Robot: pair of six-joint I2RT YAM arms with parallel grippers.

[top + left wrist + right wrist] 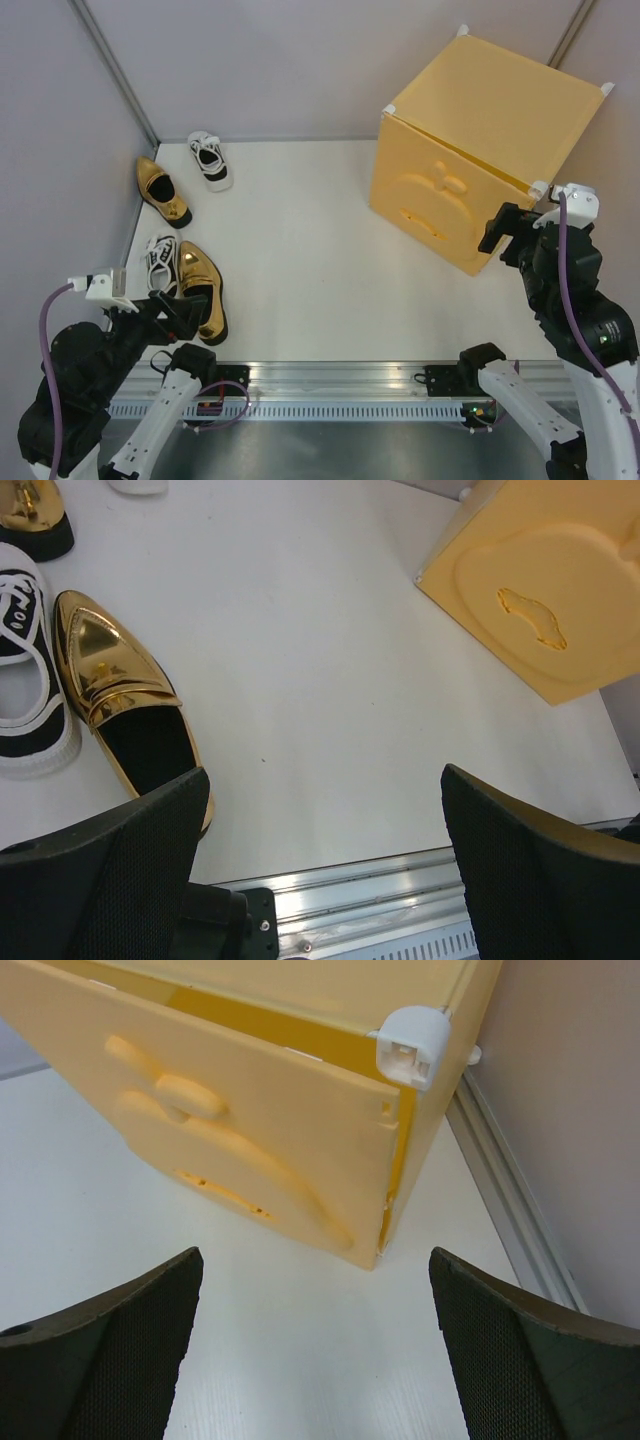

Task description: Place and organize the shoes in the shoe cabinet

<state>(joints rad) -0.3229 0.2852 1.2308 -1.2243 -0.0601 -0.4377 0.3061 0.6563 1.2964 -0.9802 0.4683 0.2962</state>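
— Pale grey walls [300, 60] box in a white tabletop [320, 250]. What's the biggest thing on it?

— The shoe cabinet [480, 130], at the far right and turned at an angle, with its smiling-face door [430, 200] towards the arms. That door looks partly open. The right wrist view shows the yellow interior through a narrow gap along its top and free edge.

— And the arms?

— The right arm [575, 300] is raised beside the cabinet's near corner. The left arm [90, 370] is also raised, at the near left.

— Where are the shoes [200, 300]?

— All four are on the tabletop at the left, none inside. The near gold loafer [203, 290] and near white sneaker [161, 262] lie side by side, touching as far as I can tell. The far gold loafer [163, 190] and far white sneaker [211, 160] sit apart, near the back corner.

— Fingers?

— The left fingers [110, 880] are spread wide and empty, with the near loafer's heel showing just beyond one of them. The right fingers [110, 1360] are equally wide and empty, facing the door's free edge below the white corner connector [412, 1045].

— What could go wrong?

— My guess is that the door has to open wider first. A pull off the hinge line could drag or twist the cabinet rather than swing the door, or a finger could snag the connector. On the left, closing on the loafer may shove the sneaker, and that glossy upper might slip.
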